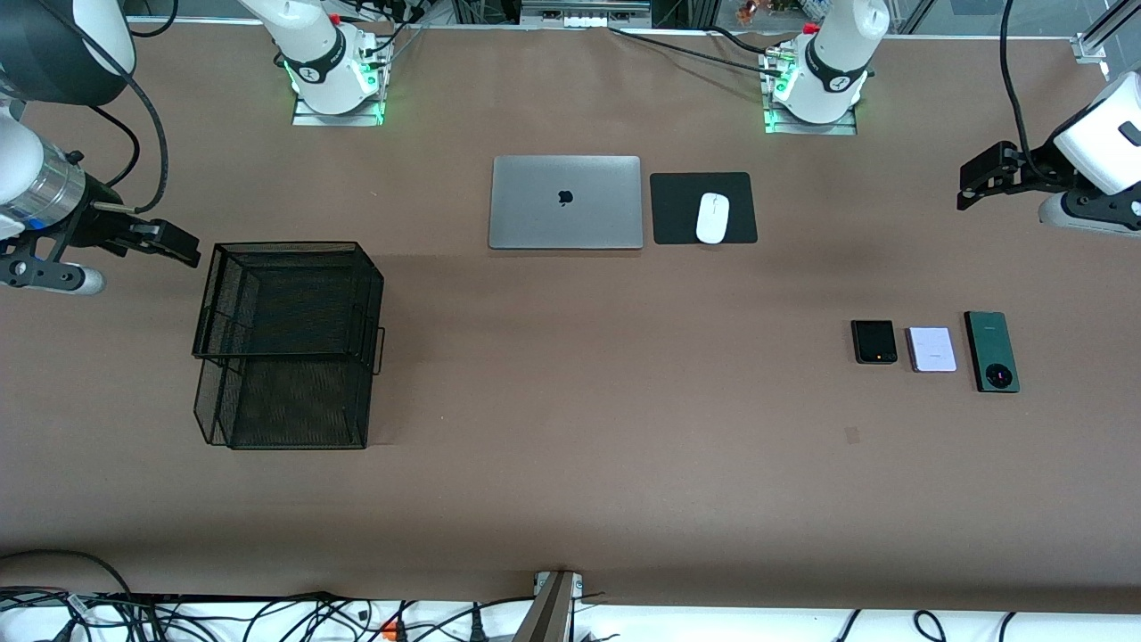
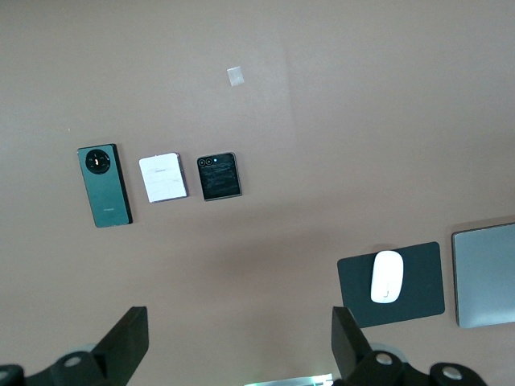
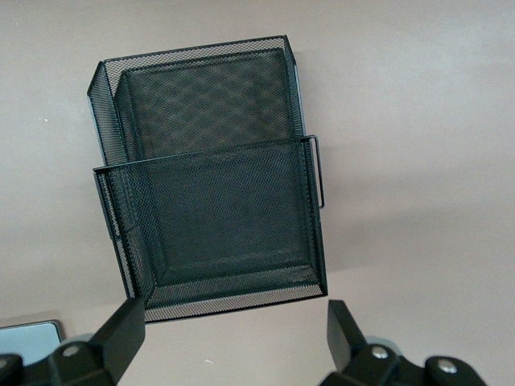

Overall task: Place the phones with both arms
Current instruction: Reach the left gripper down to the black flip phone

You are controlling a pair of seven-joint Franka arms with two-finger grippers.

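Hanging raised at the table's ends, left tool [image 1: 967, 189] and right tool [image 1: 183, 248] seemingly both gape, empty; phones [image 1: 932, 349] untouched.

Both arms wait raised at the table's ends, left hand [image 1: 976, 185] and right hand [image 1: 174, 242] spread wide, holding nothing

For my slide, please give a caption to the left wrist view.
Open left tool over three phones lying in a row.

Matt brown table covering [image 1: 570, 464]. Black wire-mesh metal tray stack [image 1: 287, 343]. Smooth brushed-silver laptop [image 1: 566, 202]. Glossy white plastic mouse [image 1: 712, 218] on matt black pad [image 1: 677, 209]. Phones: glossy black [image 1: 874, 341], satin lilac-white [image 1: 931, 349], smooth dark green [image 1: 991, 351].
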